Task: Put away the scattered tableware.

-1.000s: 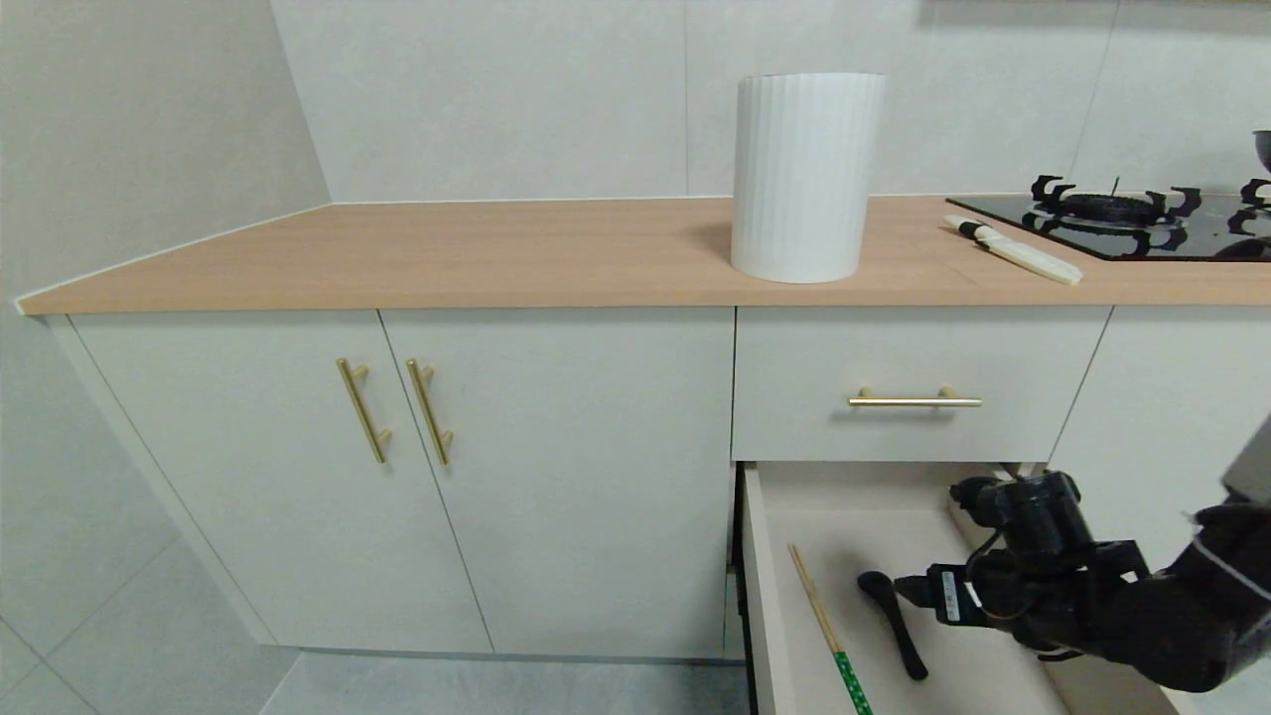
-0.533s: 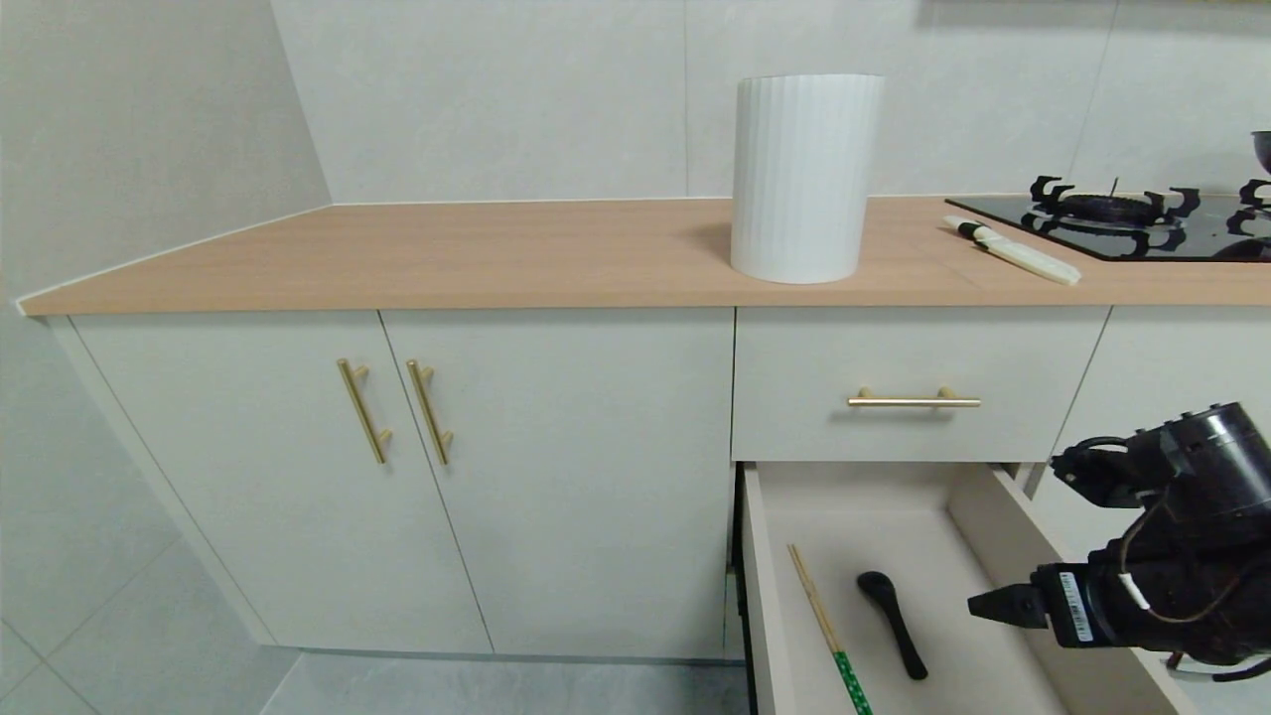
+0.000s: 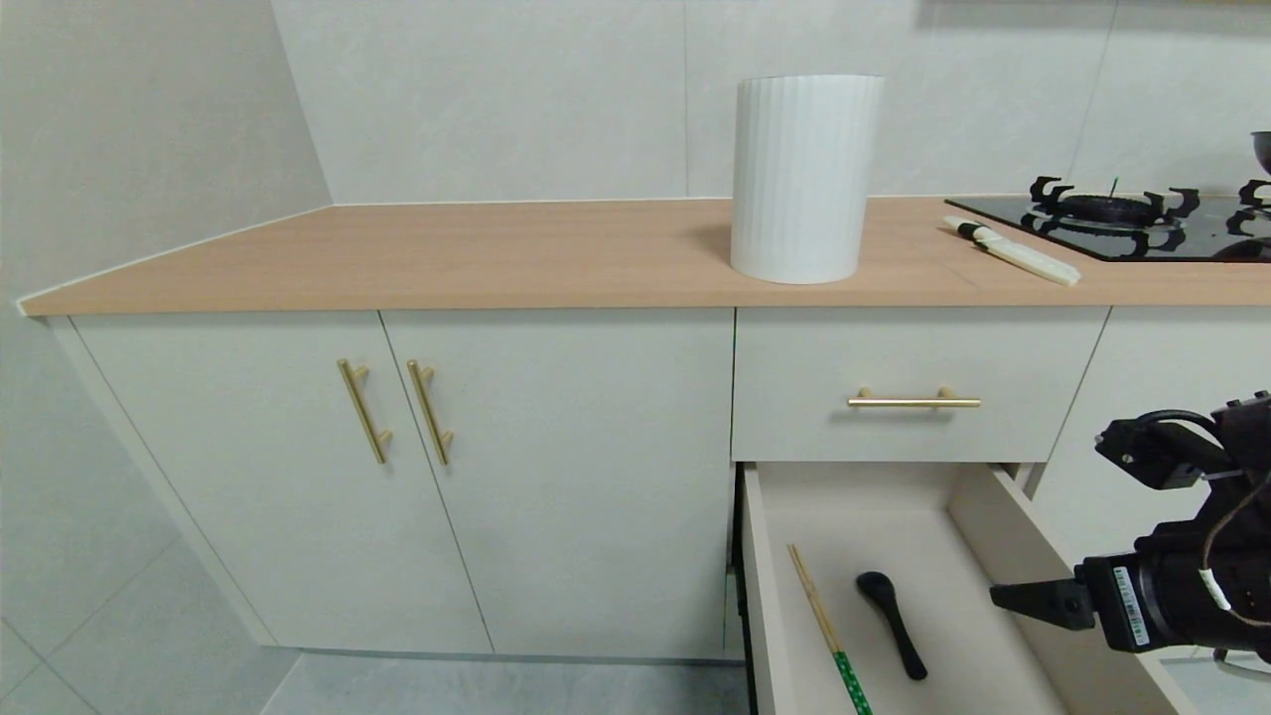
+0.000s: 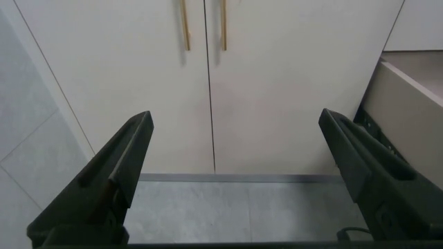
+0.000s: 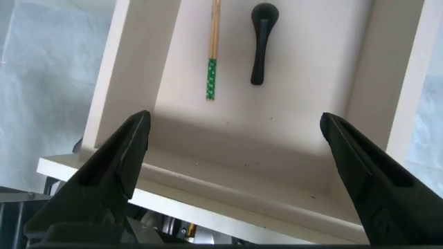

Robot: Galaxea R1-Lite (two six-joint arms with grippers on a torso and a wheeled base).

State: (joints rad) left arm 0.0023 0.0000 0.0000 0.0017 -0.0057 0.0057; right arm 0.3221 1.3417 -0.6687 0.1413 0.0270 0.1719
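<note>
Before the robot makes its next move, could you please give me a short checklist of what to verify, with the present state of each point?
1. Lower white drawer pulled open: ok.
2. Wooden chopsticks with green ends and black spoon lying inside it: ok.
3. Right hand open and empty: ok.
4. Left hand open and empty: ok.
5. All tableware put away: not ok; a pale knife lies on the wooden countertop beside the black stove.
6. Nothing left inside the tall white ribbed container: cannot tell.
</note>
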